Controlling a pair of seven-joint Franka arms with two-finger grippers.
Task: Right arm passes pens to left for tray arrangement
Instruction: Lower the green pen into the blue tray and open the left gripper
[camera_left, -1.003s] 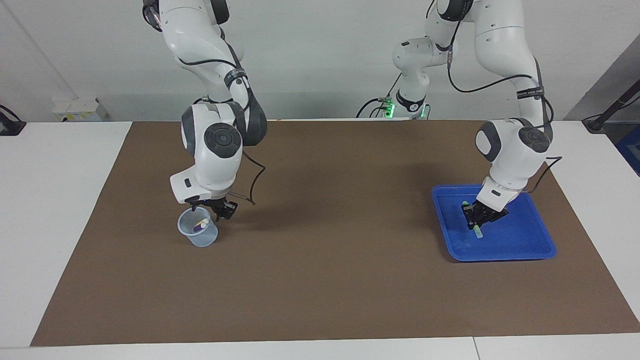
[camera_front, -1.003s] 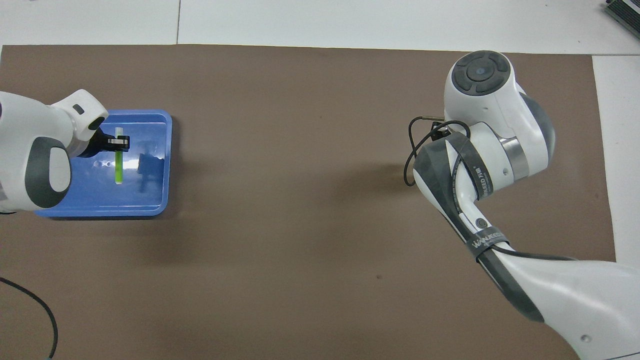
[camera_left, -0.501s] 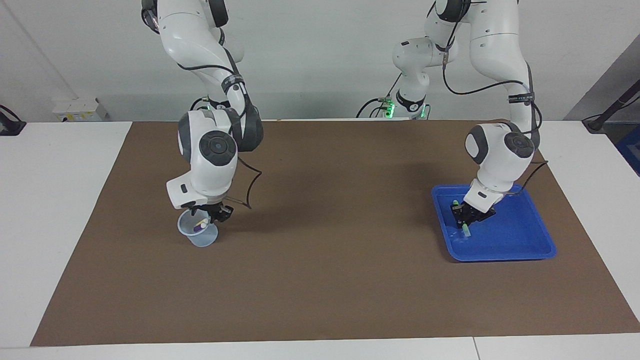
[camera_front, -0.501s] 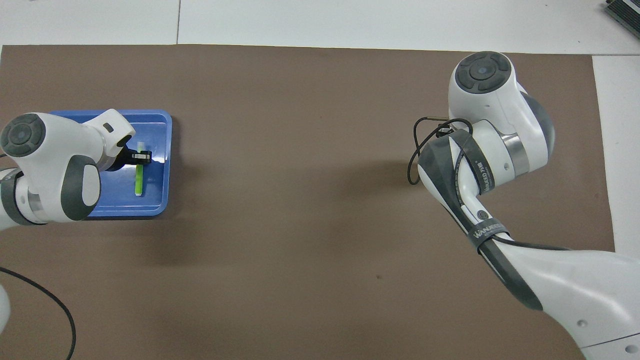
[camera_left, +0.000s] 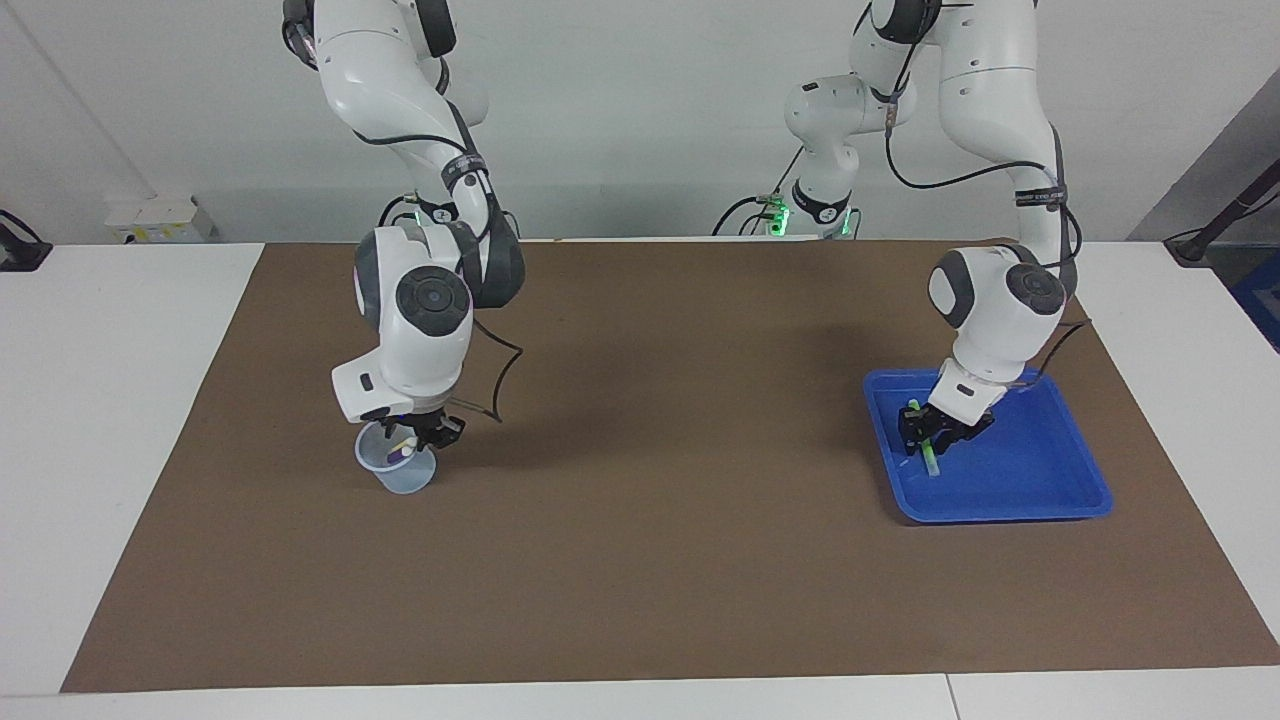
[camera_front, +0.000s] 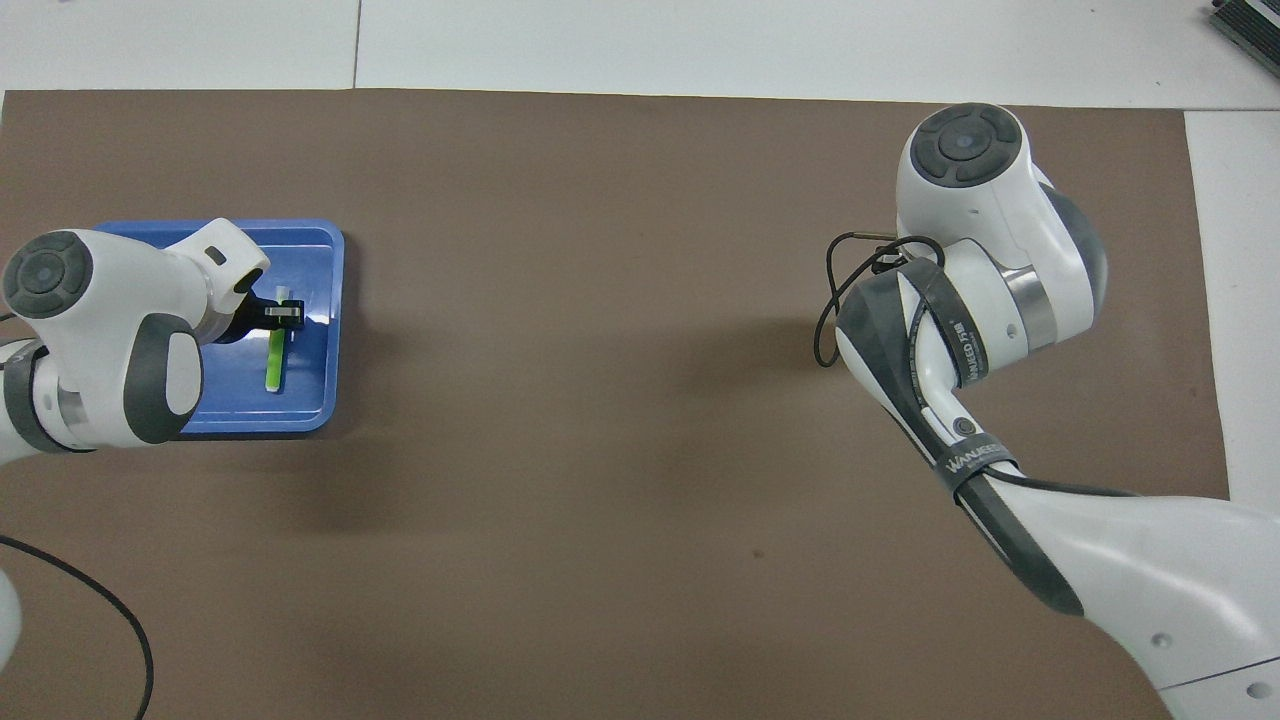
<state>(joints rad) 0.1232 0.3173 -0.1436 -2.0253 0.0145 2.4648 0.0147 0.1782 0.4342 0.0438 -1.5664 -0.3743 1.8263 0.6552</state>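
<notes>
The blue tray (camera_left: 1040, 490) (camera_front: 300, 400) lies toward the left arm's end of the table. A green pen (camera_left: 930, 458) (camera_front: 274, 365) rests low in it, close to the rim that faces the table's middle. My left gripper (camera_left: 930, 434) (camera_front: 285, 313) is right at the pen's upper part; whether it still grips the pen is unclear. A purple pen (camera_left: 397, 454) and a yellow pen (camera_left: 406, 441) stand in a translucent cup (camera_left: 398, 475) toward the right arm's end. My right gripper (camera_left: 420, 434) dips into the cup's mouth at those pens. In the overhead view the right arm hides the cup.
A brown mat (camera_left: 650, 480) covers most of the white table (camera_left: 110, 420). A loose black cable (camera_left: 500, 375) hangs from the right wrist. A small grey box (camera_left: 160, 220) sits by the wall at the right arm's end.
The left gripper carried the green pen across the tray toward the rim facing the table's middle. The right gripper came down from just above the cup into its mouth.
</notes>
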